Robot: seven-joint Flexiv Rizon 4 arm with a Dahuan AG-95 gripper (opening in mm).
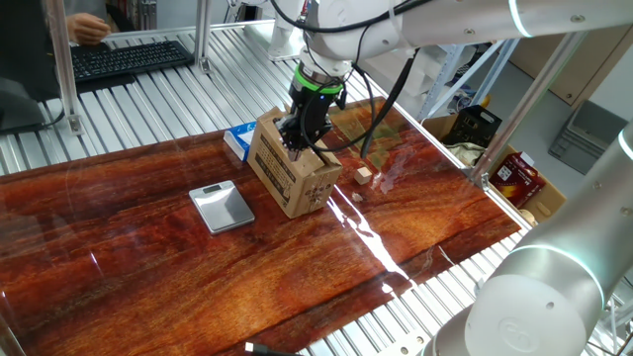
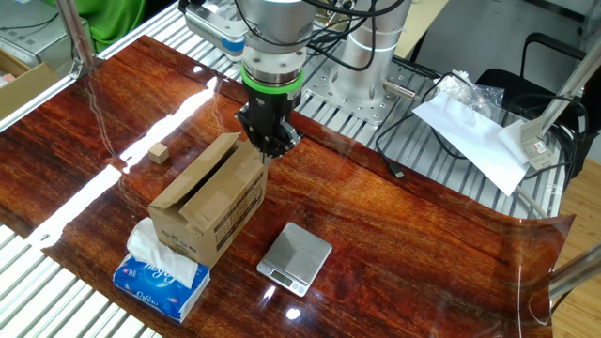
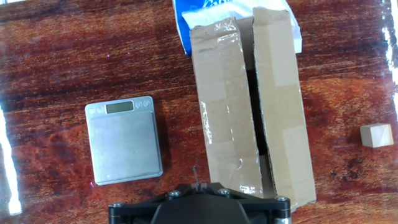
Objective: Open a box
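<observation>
Near mid-table, the box (image 1: pixel 294 168) is seen standing between the scale (image 1: pixel 222 206) and a small wooden cube (image 1: pixel 364 175), tissue packet (image 2: pixel 160 274) touching its far end, with the gripper (image 2: pixel 269 141) poised over one end of the top flaps; the jaws are closed. A dark gap is visible between the two long flaps, so one fingertip is best hooked under a flap edge and lifted outward, slowly, since the light carton may slide on the glossy wood. Corrugated brown card, glossy tape strips, brushed-metal scale.

Probably lab: robot arm (image 2: pixel 282 28), keyboard (image 1: pixel 129 57)
</observation>
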